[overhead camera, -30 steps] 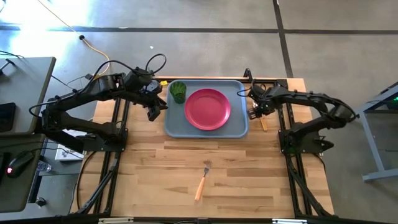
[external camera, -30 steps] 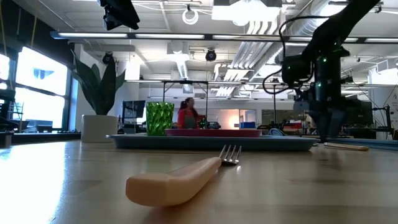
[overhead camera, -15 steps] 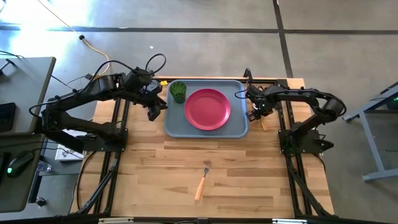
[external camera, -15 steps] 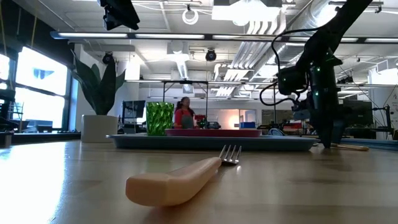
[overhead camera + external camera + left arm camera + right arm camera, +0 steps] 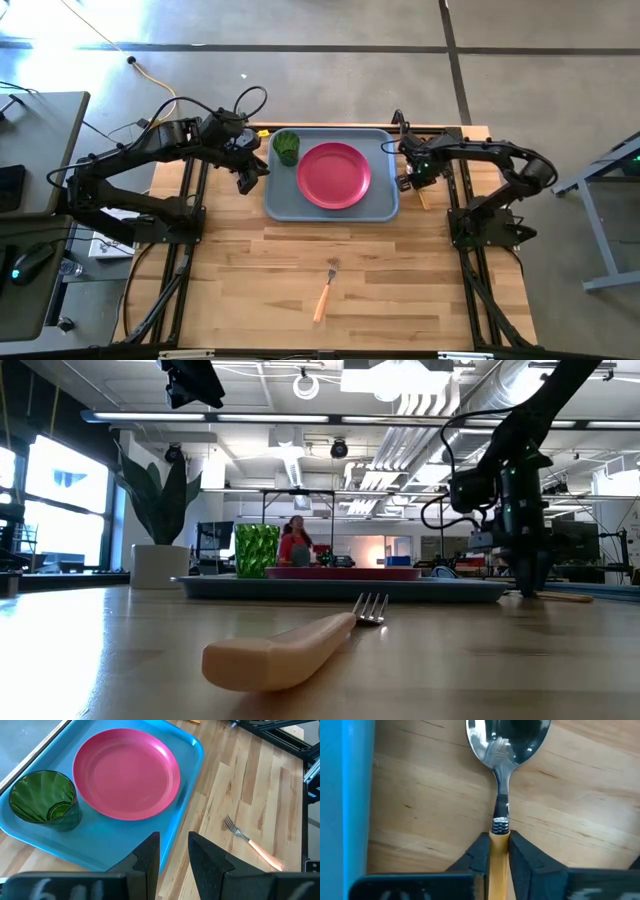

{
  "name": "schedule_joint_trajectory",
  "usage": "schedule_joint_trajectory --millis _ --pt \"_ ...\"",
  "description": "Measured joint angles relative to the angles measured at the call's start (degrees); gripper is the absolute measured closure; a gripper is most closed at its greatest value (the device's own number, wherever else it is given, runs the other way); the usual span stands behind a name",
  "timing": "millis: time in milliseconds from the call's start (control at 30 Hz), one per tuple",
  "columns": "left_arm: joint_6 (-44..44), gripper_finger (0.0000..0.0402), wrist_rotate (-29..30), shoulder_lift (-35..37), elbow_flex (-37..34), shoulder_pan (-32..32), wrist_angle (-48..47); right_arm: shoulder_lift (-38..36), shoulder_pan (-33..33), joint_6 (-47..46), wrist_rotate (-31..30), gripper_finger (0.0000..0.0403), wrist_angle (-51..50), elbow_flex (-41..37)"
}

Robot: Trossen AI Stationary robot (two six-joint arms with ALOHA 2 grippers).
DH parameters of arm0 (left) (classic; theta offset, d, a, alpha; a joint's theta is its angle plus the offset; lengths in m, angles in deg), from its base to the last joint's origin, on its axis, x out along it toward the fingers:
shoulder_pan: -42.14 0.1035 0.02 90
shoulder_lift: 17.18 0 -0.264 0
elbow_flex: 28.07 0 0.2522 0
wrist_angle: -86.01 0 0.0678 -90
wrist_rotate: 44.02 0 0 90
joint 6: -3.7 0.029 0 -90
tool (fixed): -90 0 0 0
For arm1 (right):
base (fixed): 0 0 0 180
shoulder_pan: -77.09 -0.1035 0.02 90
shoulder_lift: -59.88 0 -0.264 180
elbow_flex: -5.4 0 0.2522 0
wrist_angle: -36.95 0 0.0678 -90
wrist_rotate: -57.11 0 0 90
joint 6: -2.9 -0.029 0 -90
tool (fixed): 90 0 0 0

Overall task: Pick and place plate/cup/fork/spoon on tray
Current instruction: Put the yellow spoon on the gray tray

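The right gripper (image 5: 499, 851) is low over the table, just past the right edge of the tray (image 5: 385, 207), and its two fingers are pressed against the sides of the spoon (image 5: 501, 800). They pinch it at the top of the orange handle, right where the handle meets the thin silver neck. The spoon lies flat on the wood. Its long line runs straight out from between the fingers, with the round bowl pointing away from the gripper, and it lies along the tray's edge, not across it. So the tray is just beside the spoon, to one side, and I think the next move is to lift the spoon and carry it sideways over the rim. The plate (image 5: 334, 175) and the cup (image 5: 287, 146) already sit on the tray. The fork (image 5: 325, 285) lies far off near the front of the table. The left gripper (image 5: 173, 852) waits above the tray's left side with its fingers a little apart, holding nothing.
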Motion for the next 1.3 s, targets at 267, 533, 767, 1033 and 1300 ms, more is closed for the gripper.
schedule_joint_trajectory --millis 267,533,767,1033,1300 --pt "0.02 0.0311 -0.02 0.01 0.00 0.00 -0.02 -4.64 0.15 -2.97 0.85 0.0379 -1.24 -0.40" --pt "0.02 0.0311 -0.04 0.01 0.00 0.00 -0.02 -11.55 0.06 -8.78 4.73 0.0381 -1.44 -0.34" --pt "0.04 0.0311 -0.04 0.01 0.00 0.00 -0.02 -18.44 -2.81 -20.31 6.57 0.0381 2.25 -0.29" --pt "0.13 0.0311 4.14 0.01 0.00 -0.04 -0.02 -22.09 -8.16 -32.30 2.32 0.0382 13.89 -0.19" --pt "3.80 0.0311 13.61 0.01 0.02 0.00 -0.02 -21.88 -14.07 -38.37 -4.73 0.0382 23.18 1.47"
